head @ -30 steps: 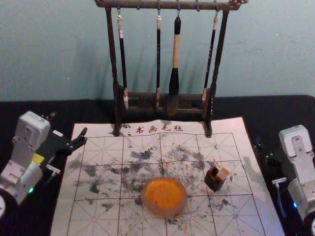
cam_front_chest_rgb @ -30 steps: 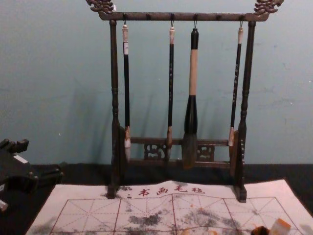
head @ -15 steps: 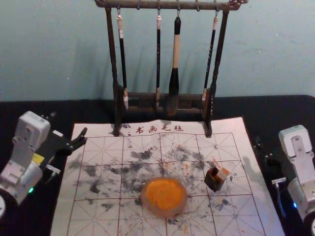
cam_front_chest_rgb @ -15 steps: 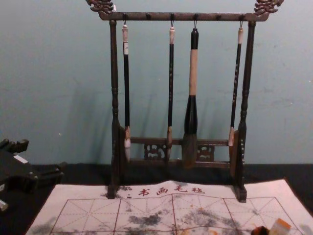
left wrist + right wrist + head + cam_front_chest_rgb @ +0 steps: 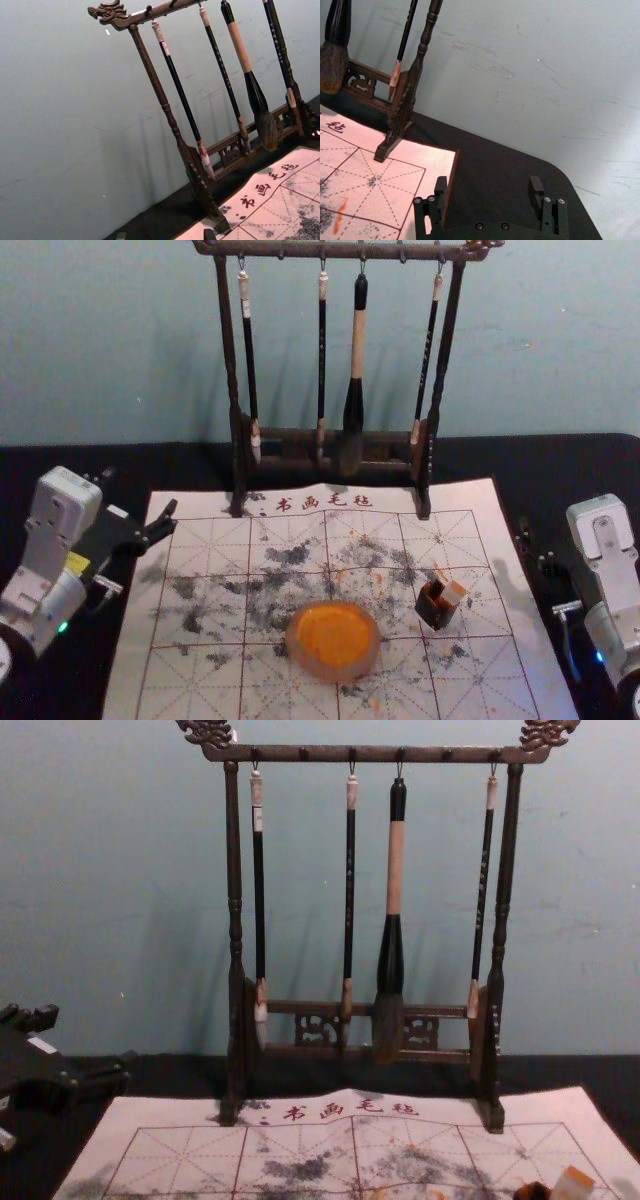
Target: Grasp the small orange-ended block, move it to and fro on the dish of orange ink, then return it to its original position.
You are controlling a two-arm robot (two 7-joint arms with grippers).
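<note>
Grid-printed white mat (image 5: pixel 480 680) laid, orange-ended block ungrasped

Beside its left edge, the black left gripper (image 5: pixel 165 234) hangs with jaws spread and empty. Rightward of that claw, the dark wooden brush rack (image 5: pixel 236 935) stands at the back, and the round, pale-rimmed dish of orange ink (image 5: pixel 371 651) sits nearer the robot. Between dish and right claw, the small orange-ended block (image 5: pixel 453 593) leans in a dark square pot (image 5: pixel 436 612). Past the mat's right edge, the black right gripper (image 5: pixel 487 184) is spread too, holding nothing.

Approach and grasp seem the step in hand. The right claw looks better placed; it should move inward, line up over the block and close without tipping the pot.
</note>
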